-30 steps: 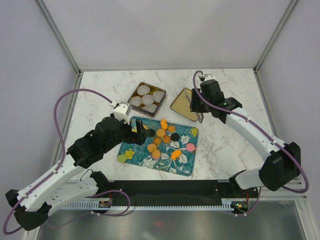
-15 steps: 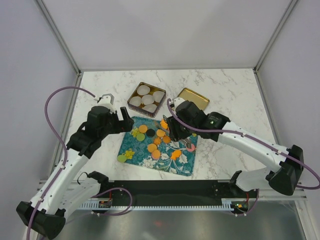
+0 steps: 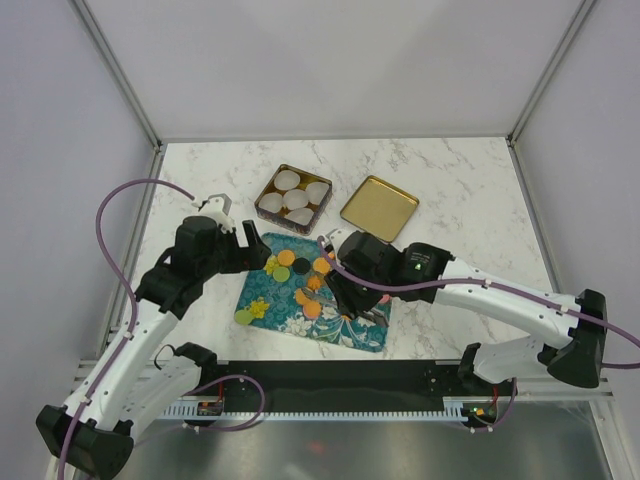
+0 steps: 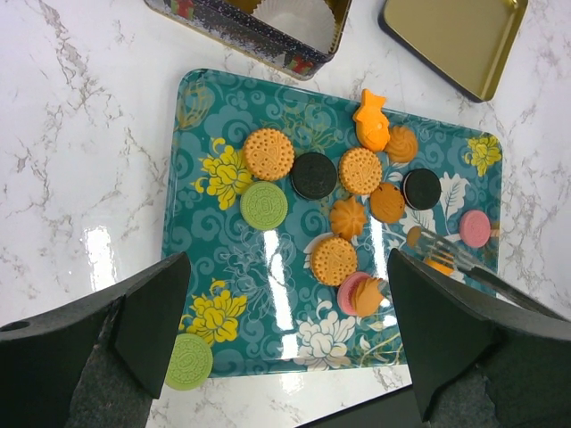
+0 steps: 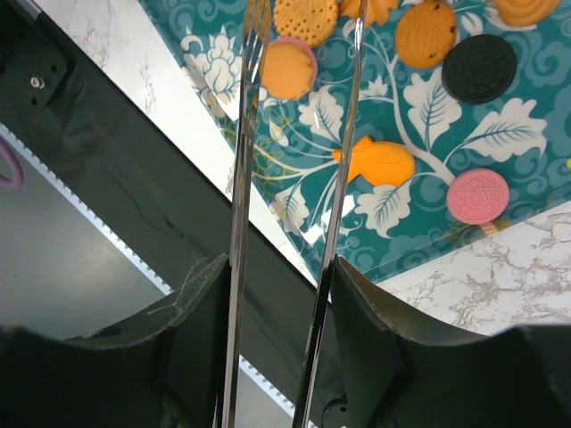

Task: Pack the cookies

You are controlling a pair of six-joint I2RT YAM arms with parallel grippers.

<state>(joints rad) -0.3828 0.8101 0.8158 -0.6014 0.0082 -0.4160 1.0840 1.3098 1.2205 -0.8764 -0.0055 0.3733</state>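
Tongs [image 5: 241,134] now over cookies [image 5: 287,69] at tray [image 4: 205,116] edge

Right end effector [image 3: 350,283], apparently with tongs [image 3: 340,300], above cookies [image 3: 285,258] on teal tray [image 3: 280,312]

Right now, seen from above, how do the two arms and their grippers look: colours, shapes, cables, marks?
The left arm and the right arm have white tube-like links between bulky black joints. A purple cable loops loosely along each. The left gripper and the right gripper are black, with broad wedge-shaped fingers. A small green light shows near the right wrist. No printed marks are visible.
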